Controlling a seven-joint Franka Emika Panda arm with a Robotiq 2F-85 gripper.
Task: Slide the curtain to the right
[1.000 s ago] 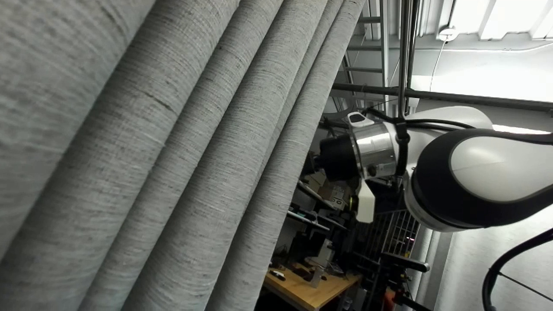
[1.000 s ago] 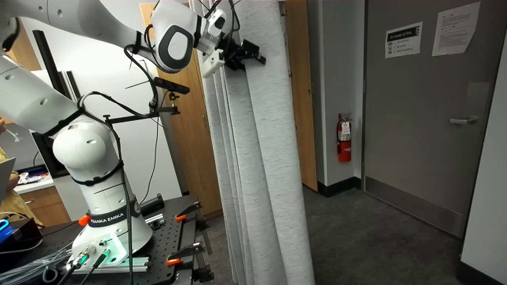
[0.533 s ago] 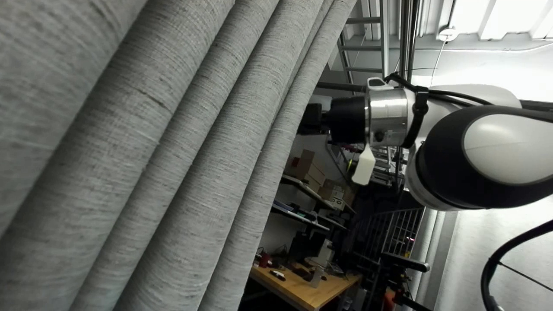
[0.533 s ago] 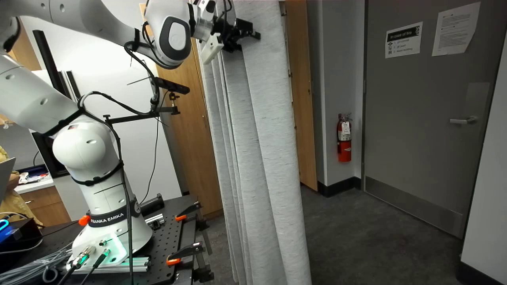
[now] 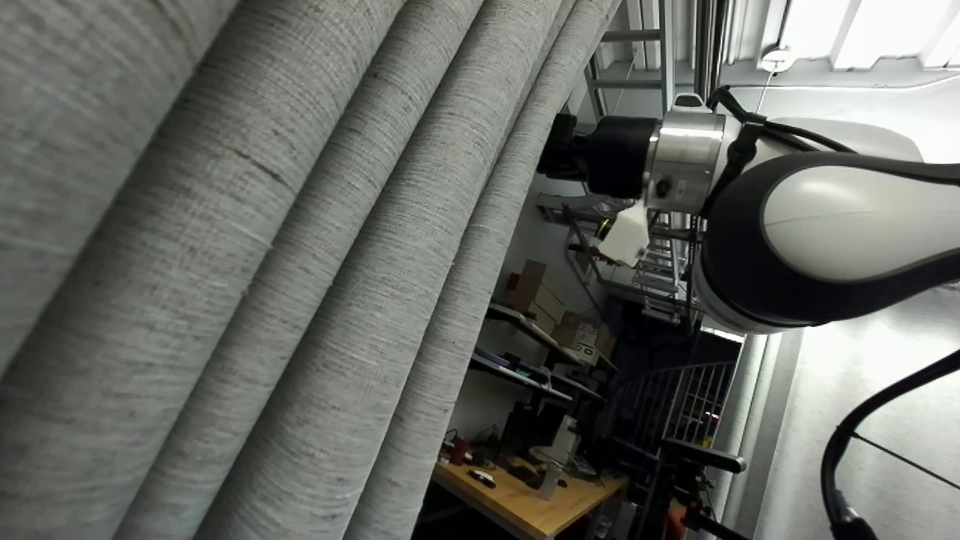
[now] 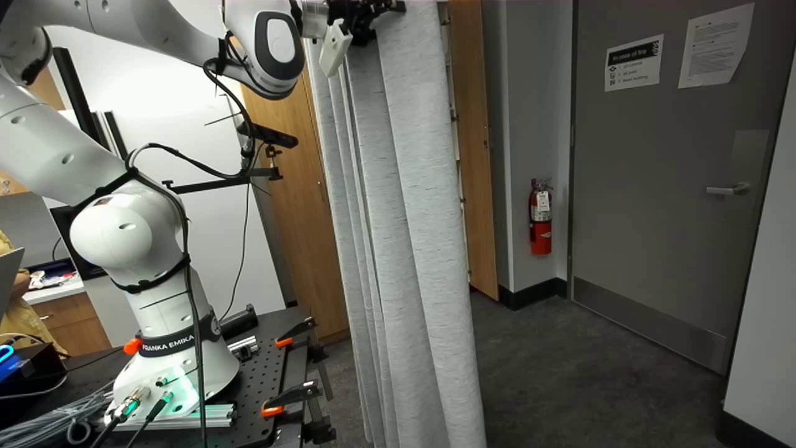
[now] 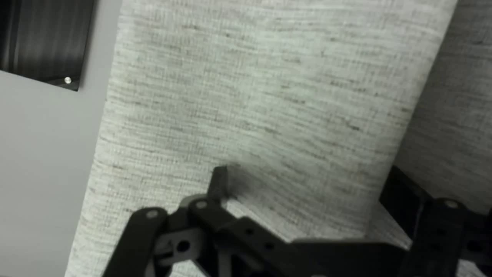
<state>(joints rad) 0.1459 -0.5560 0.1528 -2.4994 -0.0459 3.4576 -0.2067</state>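
Note:
The curtain (image 6: pixel 429 218) is a large light-grey woven drape hanging in deep vertical folds. It fills the left half of an exterior view (image 5: pixel 300 262) and most of the wrist view (image 7: pixel 269 96). My gripper (image 6: pixel 382 22) is up high against the curtain's front fold, near the top edge of that exterior view. It also shows beside the curtain's edge in an exterior view (image 5: pixel 559 146). In the wrist view the gripper (image 7: pixel 310 188) is wide open, its fingers far apart with a bulging fold of fabric between them. The left finger (image 7: pixel 219 182) touches or nearly touches the cloth.
A camera on a stand (image 6: pixel 270 135) stands below the forearm. A wooden panel (image 6: pixel 476 155), a fire extinguisher (image 6: pixel 540 216) and a grey door (image 6: pixel 659 236) are beyond the curtain. A wooden desk (image 5: pixel 532 499) and a ladder (image 5: pixel 664 82) show past the curtain's edge.
The gripper and wrist have moved upward along the curtain. The curtain's free edge has shifted slightly left in both exterior views, mostly between the two earlier moments.

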